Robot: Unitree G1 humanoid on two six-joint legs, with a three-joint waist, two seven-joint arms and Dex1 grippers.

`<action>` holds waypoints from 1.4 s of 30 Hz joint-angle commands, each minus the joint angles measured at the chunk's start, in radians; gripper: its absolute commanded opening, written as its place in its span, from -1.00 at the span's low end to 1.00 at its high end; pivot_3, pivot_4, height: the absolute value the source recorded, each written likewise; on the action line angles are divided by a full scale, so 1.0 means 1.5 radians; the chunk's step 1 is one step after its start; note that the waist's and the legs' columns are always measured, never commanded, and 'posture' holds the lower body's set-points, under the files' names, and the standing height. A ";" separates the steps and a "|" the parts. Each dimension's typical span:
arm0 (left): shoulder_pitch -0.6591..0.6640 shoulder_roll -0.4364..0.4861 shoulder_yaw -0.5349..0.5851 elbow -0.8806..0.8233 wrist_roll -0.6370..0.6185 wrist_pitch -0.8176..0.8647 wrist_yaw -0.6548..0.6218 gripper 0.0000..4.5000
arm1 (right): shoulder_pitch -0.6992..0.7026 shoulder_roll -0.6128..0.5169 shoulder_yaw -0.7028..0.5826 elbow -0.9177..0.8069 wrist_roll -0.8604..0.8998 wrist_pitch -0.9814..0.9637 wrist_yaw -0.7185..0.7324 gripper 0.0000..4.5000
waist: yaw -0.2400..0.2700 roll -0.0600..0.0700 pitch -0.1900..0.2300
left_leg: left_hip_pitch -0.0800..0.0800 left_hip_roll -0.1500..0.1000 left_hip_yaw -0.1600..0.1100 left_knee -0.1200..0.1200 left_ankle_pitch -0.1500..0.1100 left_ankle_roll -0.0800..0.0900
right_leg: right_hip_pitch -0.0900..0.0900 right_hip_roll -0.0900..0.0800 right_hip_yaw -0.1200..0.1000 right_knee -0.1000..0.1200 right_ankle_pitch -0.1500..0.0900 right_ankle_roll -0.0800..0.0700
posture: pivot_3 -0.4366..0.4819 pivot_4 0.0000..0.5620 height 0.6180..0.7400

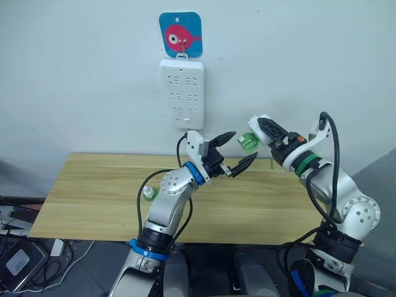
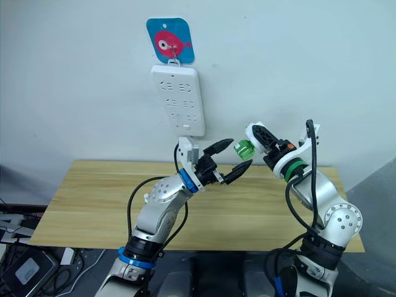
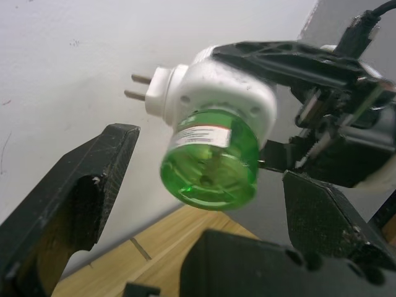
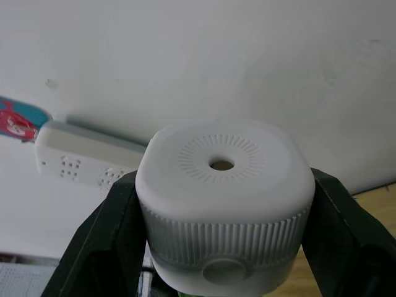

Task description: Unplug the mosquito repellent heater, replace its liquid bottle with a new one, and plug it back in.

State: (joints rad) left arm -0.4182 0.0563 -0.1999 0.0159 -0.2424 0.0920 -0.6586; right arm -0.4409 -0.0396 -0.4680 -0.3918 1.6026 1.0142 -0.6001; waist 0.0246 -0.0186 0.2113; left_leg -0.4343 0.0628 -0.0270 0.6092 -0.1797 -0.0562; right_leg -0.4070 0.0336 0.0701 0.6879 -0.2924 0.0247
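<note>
1. On the left, at about 8 o'clock in the head views, the wooden table (image 1: pixel 93 198) carries a small white-capped green bottle (image 1: pixel 148 193), half hidden behind the left arm. It looks like a spare, though I cannot tell for certain.

2. Above the table's middle, the left gripper (image 1: pixel 234 153) hangs in the air with its two black fingers spread wide and nothing between them, aimed toward 2 o'clock at the green bottle.

3. Just beyond it, the right gripper (image 1: pixel 258 131) is clenched on the mosquito repellent heater (image 4: pixel 221 185), one finger on each flank of the white barrel. The vent hole faces the right wrist camera.

4. The heater is unplugged and held off the table. Its two metal prongs (image 3: pixel 141 87) stick out bare toward the wall, at roughly 9 o'clock in the left wrist view.

5. Screwed into the heater's underside, the green liquid bottle (image 3: pixel 210 154) points toward the open left fingers and sits between them without touching.

6. Handling, as a judgement: the heater looks light, hard and smooth, so the side grip could slip under twisting. The bottle is likely stiff, glossy plastic with liquid inside. Take it around its round body, near the base, and turn it gently. Keep clear of the prongs.

7. Farthest away, at 12 o'clock, a white power strip (image 1: pixel 182 93) hangs on the wall below a blue fish hook (image 1: pixel 180 35).
</note>
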 commanded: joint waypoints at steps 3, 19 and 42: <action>-0.016 -0.014 -0.003 -0.005 -0.002 -0.026 0.003 0.99 | 0.014 -0.055 0.060 -0.040 0.068 -0.073 -0.007 0.31 | 0.000 0.000 0.000 | 0.000 0.000 0.000 0.000 0.000 0.000 | 0.000 0.000 0.000 -0.001 0.000 0.000 | 0.37 -0.22 1.00; -0.013 -0.019 0.002 -0.014 -0.013 -0.021 0.011 0.01 | 0.044 -0.147 0.158 -0.049 0.115 -0.194 0.001 0.31 | 0.001 0.000 0.000 | -0.001 0.000 0.000 0.000 0.000 0.000 | 0.000 0.000 0.000 -0.004 0.000 0.001 | 0.38 -0.22 1.00; -0.113 0.142 -0.059 0.156 0.014 -0.260 -0.353 0.01 | -0.041 -0.572 0.245 0.280 0.246 0.228 0.463 1.00 | 0.004 -0.002 0.009 | -0.002 0.000 0.001 0.000 -0.001 0.002 | 0.001 0.000 0.001 -0.005 0.000 0.000 | 0.41 -0.13 1.00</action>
State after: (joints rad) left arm -0.5761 0.2757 -0.2813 0.2637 -0.2228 -0.2706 -1.1830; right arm -0.4810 -0.8793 -0.0956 0.0238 1.9467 1.3389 0.0569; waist 0.0311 -0.0216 0.2245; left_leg -0.4368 0.0630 -0.0258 0.6090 -0.1819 -0.0524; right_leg -0.4063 0.0336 0.0710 0.6799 -0.2916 0.0244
